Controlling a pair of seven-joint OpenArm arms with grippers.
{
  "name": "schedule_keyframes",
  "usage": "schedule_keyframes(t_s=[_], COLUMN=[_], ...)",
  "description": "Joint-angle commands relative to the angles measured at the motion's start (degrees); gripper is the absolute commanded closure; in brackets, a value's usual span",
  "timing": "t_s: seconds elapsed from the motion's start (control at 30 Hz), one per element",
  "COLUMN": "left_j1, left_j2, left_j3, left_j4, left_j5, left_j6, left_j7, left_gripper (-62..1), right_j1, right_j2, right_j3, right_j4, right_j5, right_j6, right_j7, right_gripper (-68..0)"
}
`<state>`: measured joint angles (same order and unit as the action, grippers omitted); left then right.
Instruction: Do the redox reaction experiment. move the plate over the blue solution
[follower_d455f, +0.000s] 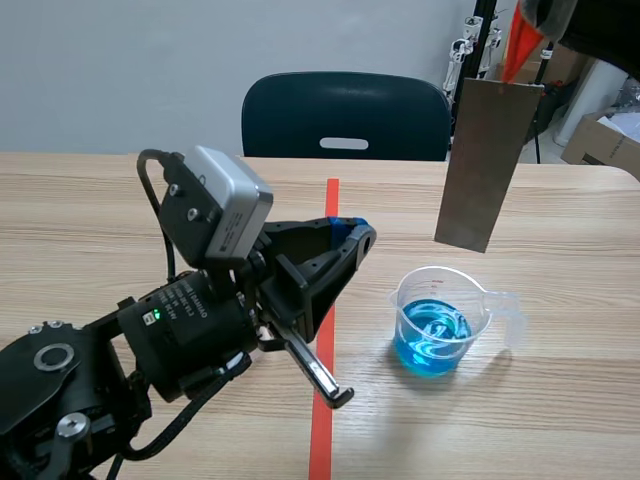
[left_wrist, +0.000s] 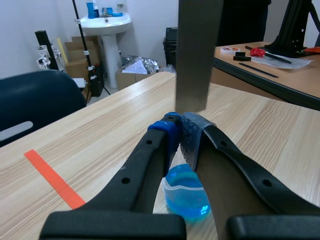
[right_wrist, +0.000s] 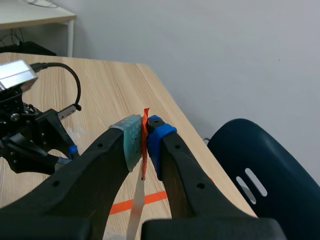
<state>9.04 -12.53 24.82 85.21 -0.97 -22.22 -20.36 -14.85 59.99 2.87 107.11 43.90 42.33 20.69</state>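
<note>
A grey metal plate (follower_d455f: 487, 165) hangs upright and slightly tilted in the air, with an orange-red strip (follower_d455f: 519, 48) at its top. My right gripper (follower_d455f: 532, 22) is shut on that strip, which shows pinched between its pads (right_wrist: 144, 140). The plate's lower edge is above and just behind a clear measuring cup of blue solution (follower_d455f: 436, 326) on the table. My left gripper (follower_d455f: 356, 237) is shut on nothing and hovers left of the cup. In the left wrist view its fingertips (left_wrist: 177, 127) meet, the cup (left_wrist: 186, 194) lies under them and the plate (left_wrist: 197, 50) is ahead.
An orange tape line (follower_d455f: 325, 330) runs down the table's middle, under the left arm. A dark blue chair (follower_d455f: 345, 115) stands at the table's far edge. Cardboard boxes (follower_d455f: 600, 140) and stands are beyond the far right corner.
</note>
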Motion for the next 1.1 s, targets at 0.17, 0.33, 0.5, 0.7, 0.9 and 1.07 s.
schedule_keyframes(t_s=[0.17,0.33,0.5,0.7,0.9,1.07], left_j1=[-0.7,-0.7,-0.7,-1.6,-2.6,-2.6], left_j2=[1.4,1.4,1.4,1.4,1.4,2.0], left_j3=[1.0,0.9,0.9,1.0,1.0,1.0], left_j4=[0.7,0.7,0.7,0.7,0.7,0.7], left_j5=[-0.5,-0.5,-0.5,-0.5,-0.5,-0.5], left_j6=[0.7,0.7,0.7,0.7,0.7,0.7], left_j7=[0.5,0.5,0.4,0.5,0.7,0.7], left_gripper=[-2.5,-2.5,-2.5,-2.5,-2.5,-2.5], right_j1=[0.2,0.3,0.3,0.2,0.3,0.3], right_j2=[1.9,2.7,2.7,2.7,2.7,2.7], right_j3=[-0.4,-1.4,-1.6,-2.3,-2.6,-2.6], right_j4=[-1.7,-2.7,-2.9,-3.1,-3.5,-3.5], right_j5=[-2.2,-2.9,-3.3,-3.2,-3.2,-3.2], right_j6=[0.4,0.4,0.4,0.4,0.4,0.4], right_j7=[5.0,7.0,7.4,7.1,7.1,7.1], right_gripper=[-0.2,-0.2,-0.2,-0.2,-0.2,-0.2])
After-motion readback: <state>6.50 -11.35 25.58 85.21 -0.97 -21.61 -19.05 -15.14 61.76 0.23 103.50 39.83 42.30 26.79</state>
